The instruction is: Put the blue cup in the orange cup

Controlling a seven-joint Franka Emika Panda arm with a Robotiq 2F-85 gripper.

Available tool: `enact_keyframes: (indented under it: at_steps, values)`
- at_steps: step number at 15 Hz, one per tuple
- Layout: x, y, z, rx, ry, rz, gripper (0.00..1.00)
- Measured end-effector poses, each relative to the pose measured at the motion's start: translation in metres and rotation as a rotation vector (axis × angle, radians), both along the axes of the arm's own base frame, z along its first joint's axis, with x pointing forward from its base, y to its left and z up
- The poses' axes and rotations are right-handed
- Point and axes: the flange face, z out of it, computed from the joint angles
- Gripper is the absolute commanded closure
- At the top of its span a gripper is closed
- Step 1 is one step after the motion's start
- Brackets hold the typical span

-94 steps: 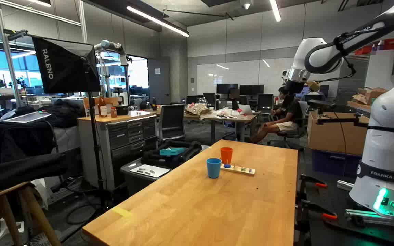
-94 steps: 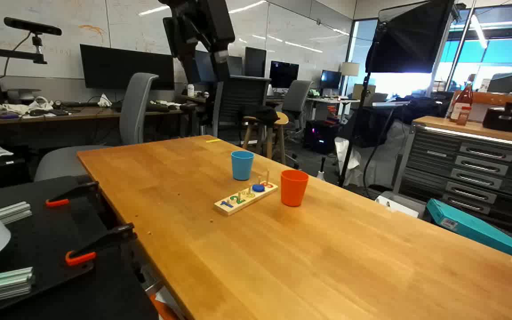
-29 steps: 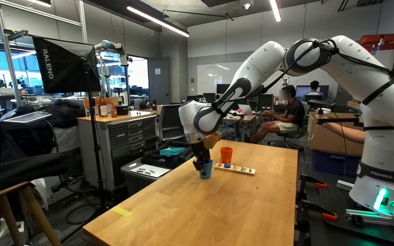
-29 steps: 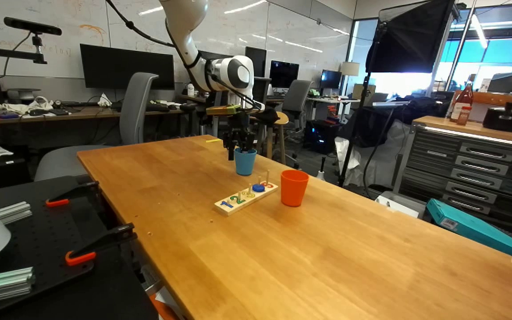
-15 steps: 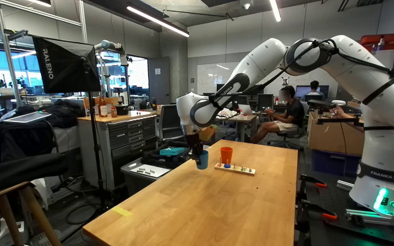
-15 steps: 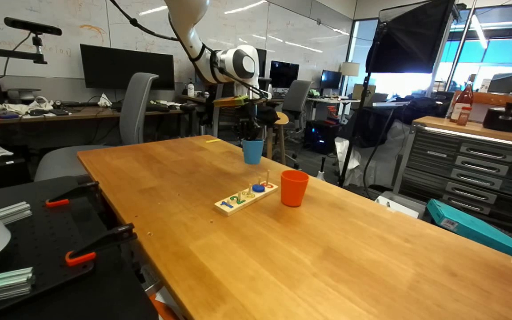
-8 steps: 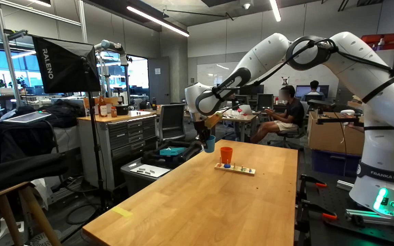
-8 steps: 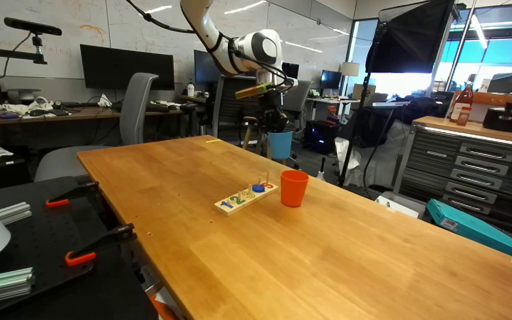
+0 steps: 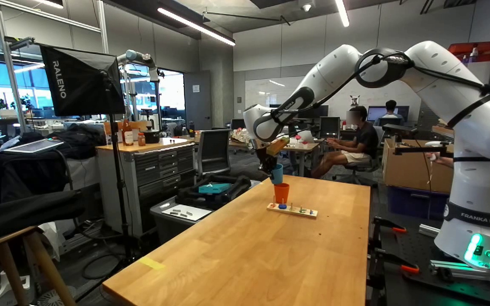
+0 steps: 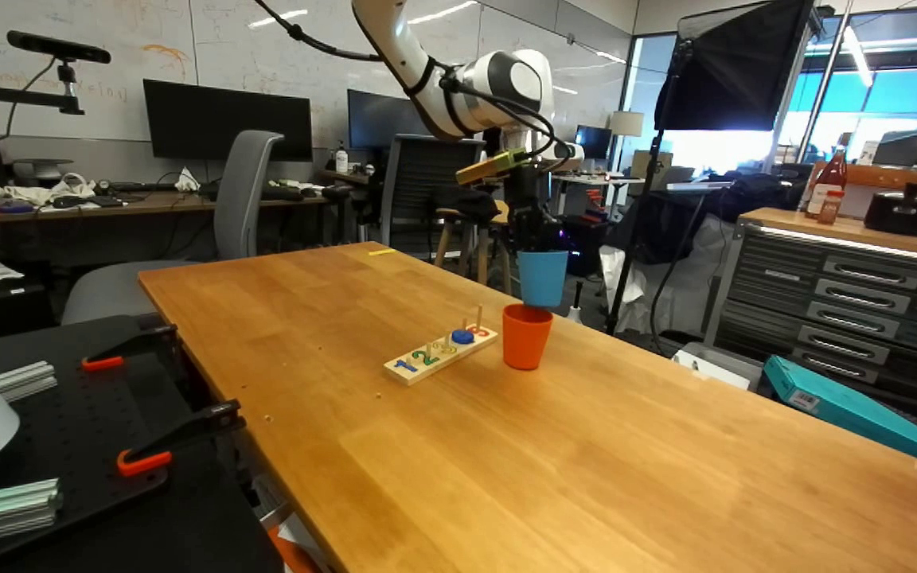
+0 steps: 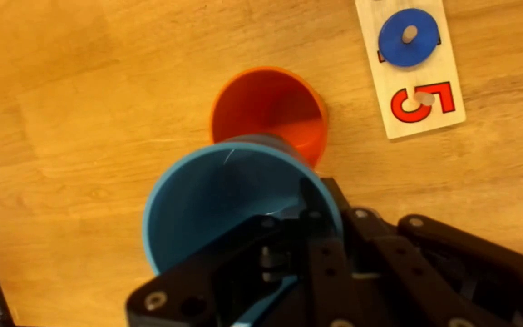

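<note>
The jaws are close together, pinching the wall of the small, plain blue plastic cup [image 10: 542, 278], with one jaw inside it and one outside. The blue cup hangs above the small, plain orange-red plastic cup [image 10: 527, 337], which stands on the brown wooden worktop [image 10: 626, 446]. The blue cup's mouth points up, and it is not in the orange cup yet.

This looks like the lining-up part. In an exterior view, the blue cup [image 9: 277, 174] is a bit left of the orange cup; in an exterior view, the blue cup [image 10: 542, 278] is a bit right. So it seems too far from the white robot base [image 9: 470, 182]. Slide it a little toward the base first, and only then bring it down. The wrist view shows the blue cup covering one edge of the orange cup's round mouth. From here I can't tell if the blue cup touches the orange rim, so a tiny lift before the slide is safest.

Go slowly and straight. If the bottom lands on the rim, the orange cup could tip over. The cups look alike in size, so the blue one may stop partway; don't push hard. The long, pale wooden board with pegs [image 10: 441, 354] lies just beside the orange cup, so don't swing that way. Once the blue cup sits in place, let the jaws spread a bit and go straight up, so the inside jaw doesn't pull it out.
</note>
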Motion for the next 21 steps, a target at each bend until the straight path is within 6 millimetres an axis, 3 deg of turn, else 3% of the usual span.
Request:
enact_keyframes:
  at_steps: [5,6,7,12,16,21]
  values:
    - [-0.016,-0.003,-0.02,0.001,0.057,-0.021,0.99]
    - [-0.018,-0.003,-0.024,0.001,0.065,-0.023,0.9]
    - [-0.021,-0.003,-0.027,0.002,0.073,-0.024,0.69]
    - [-0.026,0.004,-0.03,0.018,0.086,0.005,0.31]
    - [-0.019,0.021,-0.001,0.058,0.029,0.081,0.02]
    - [-0.018,0.053,0.057,0.162,-0.049,0.21,0.0]
